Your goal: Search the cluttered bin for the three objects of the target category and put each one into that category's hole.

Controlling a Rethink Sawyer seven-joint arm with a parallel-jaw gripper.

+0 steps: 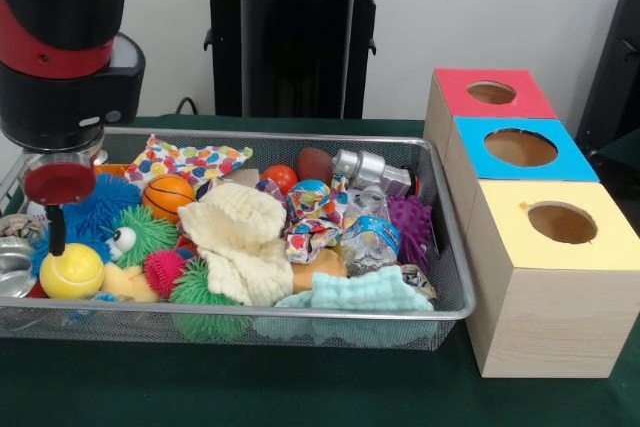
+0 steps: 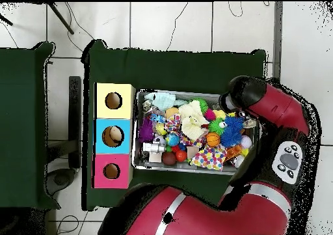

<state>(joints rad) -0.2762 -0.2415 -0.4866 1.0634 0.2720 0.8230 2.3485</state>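
Green-covered surface under everything. Wire bin full of clutter, spreading sideways from the pincer. Wooden box with red-topped hole well apart, past the bin's opposite end. Pale yellow plush toy just beside the pincer, touching a yellow ball. Pincer low over that ball; released or clenched, cannot tell.

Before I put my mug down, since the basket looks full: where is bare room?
Bare green table runs in front of the bin and the yellow-topped box. The bin itself is packed edge to edge, with the arm over its blue-spiky-ball end.
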